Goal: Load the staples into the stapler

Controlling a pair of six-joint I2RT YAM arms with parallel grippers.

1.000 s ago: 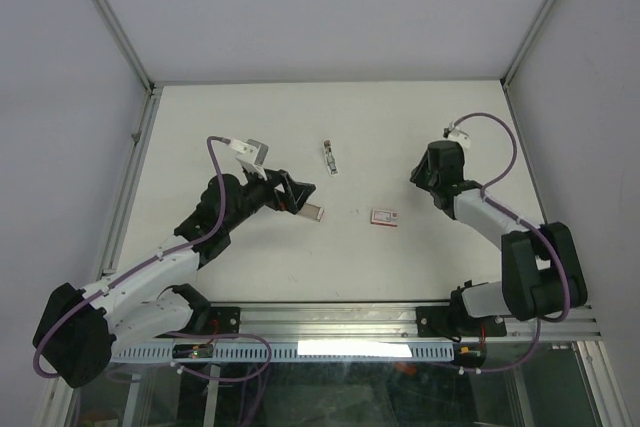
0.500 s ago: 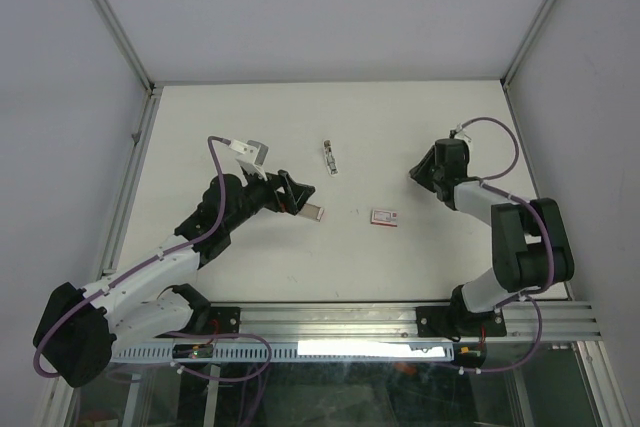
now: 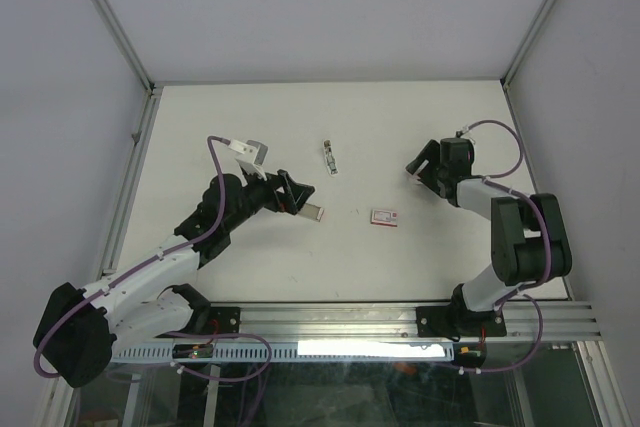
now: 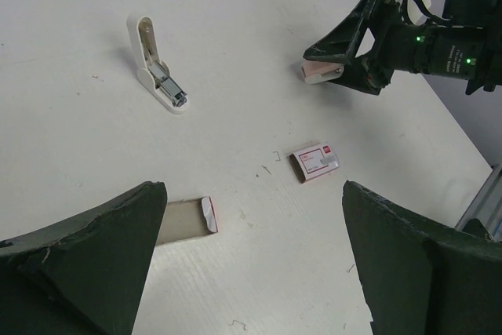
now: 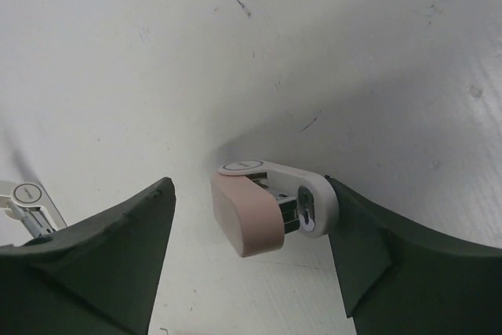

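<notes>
The pink-and-white stapler (image 5: 259,217) sits between the fingers of my right gripper (image 5: 249,186). Its white hinge end touches the right finger, and the left finger stands well clear, so the jaws are open. The left wrist view shows this stapler (image 4: 320,73) low over the table at the right gripper (image 4: 337,56). The staples themselves are out of sight. A red-and-white flat box (image 3: 384,215) lies mid-table. My left gripper (image 4: 252,194) hovers open and empty above a beige cardboard tray (image 4: 188,220).
A second small white stapler-like piece (image 4: 157,68) with a silvery metal channel lies hinged open at the back middle (image 3: 329,157). Tiny wire bits (image 4: 274,154) dot the table near the box. Aluminium frame rails (image 3: 130,187) border the table.
My right gripper has opened, with its left finger now off the stapler, and its wrist has turned and shifted slightly toward the back. The left arm has not moved.
</notes>
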